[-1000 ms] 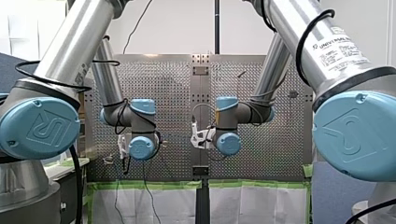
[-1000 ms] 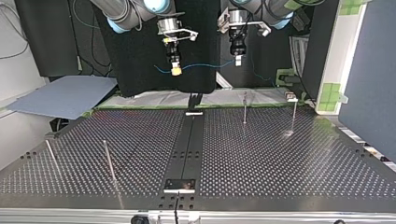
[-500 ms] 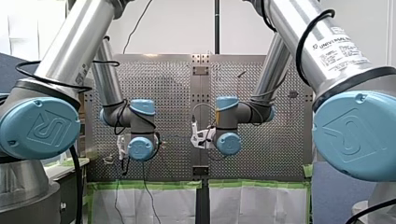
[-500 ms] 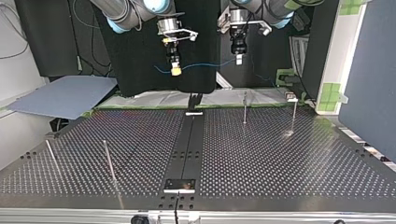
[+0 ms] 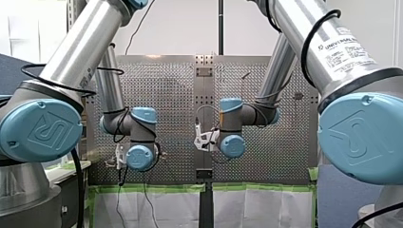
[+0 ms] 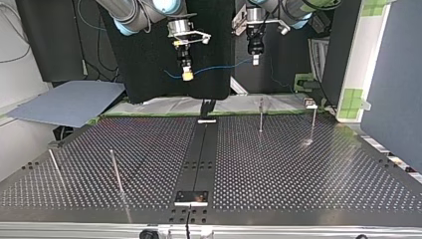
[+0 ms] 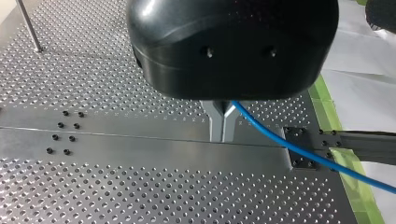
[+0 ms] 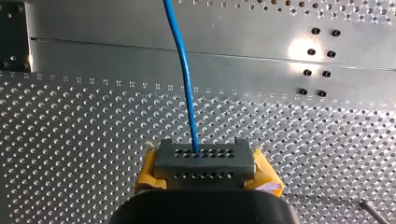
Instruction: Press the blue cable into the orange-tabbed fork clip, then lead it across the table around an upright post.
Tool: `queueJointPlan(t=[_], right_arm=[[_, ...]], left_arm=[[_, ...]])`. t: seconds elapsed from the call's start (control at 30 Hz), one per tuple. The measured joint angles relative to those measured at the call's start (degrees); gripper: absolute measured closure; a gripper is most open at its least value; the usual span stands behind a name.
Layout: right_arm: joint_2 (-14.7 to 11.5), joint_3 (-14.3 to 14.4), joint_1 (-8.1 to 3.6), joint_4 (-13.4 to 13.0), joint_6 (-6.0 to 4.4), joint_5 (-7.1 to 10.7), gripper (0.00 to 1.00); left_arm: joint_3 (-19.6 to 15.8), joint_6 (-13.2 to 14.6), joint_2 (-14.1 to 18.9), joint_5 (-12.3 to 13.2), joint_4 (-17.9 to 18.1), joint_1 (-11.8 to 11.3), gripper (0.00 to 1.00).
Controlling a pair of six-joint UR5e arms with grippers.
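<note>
The blue cable (image 6: 219, 68) hangs in the air between my two grippers, well above the perforated table (image 6: 298, 169). In the top view my right gripper (image 6: 187, 74), with yellow pads, is shut on it, and a short end trails on past it. My left gripper (image 6: 255, 60) holds the cable further along and a little higher. In the left wrist view the metal fingers (image 7: 223, 125) are pressed together on the blue cable (image 7: 299, 151), which runs off sideways. In the right wrist view the yellow pads (image 8: 148, 170) clamp a grey perforated block with the blue cable (image 8: 184, 79) leading away from it.
Thin upright posts stand on the table: two at the top view's right (image 6: 260, 115) (image 6: 313, 122) and two at its left (image 6: 115, 172) (image 6: 54, 167). A small fixture (image 6: 309, 103) sits at the far right edge. A dark centre strip (image 6: 201, 159) runs across the table.
My left arm has swung left and down in the front view. In the top view its gripper has risen slightly with the cable. My right arm has stayed put.
</note>
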State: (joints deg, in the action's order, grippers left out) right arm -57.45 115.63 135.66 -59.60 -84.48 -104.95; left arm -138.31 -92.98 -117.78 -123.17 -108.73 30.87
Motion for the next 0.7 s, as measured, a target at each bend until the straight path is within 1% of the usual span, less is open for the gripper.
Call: queueJointPlan(t=[0.13,0.2,0.27,0.33,0.5,0.6,0.7], right_arm=[[0.02,-0.02,0.02,0.02,0.02,-0.02,1.00],[0.33,-0.35,0.34,0.12,0.34,-0.36,1.00],[0.93,-0.74,0.94,0.19,0.63,-0.94,1.00],[1.90,-1.02,1.90,0.23,0.83,-1.60,1.00],[4.66,-1.21,4.33,0.26,0.95,-2.13,1.00],[6.52,-1.21,4.89,0.26,0.96,-2.18,1.00],[8.39,-1.23,5.04,0.26,0.97,-2.19,1.00]], left_arm=[[-0.01,0.00,-0.01,0.00,0.00,0.00,1.00],[-0.01,0.00,-0.02,0.00,0.00,0.00,1.00],[-0.01,0.00,-0.02,0.00,0.00,0.00,1.00],[-0.01,0.00,-0.02,0.00,0.00,0.00,1.00],[-0.01,0.00,-0.02,0.00,0.00,0.00,1.00],[-0.01,0.00,-0.02,0.00,0.00,0.00,1.00],[-0.01,0.00,-0.02,0.00,0.00,0.00,1.00]])
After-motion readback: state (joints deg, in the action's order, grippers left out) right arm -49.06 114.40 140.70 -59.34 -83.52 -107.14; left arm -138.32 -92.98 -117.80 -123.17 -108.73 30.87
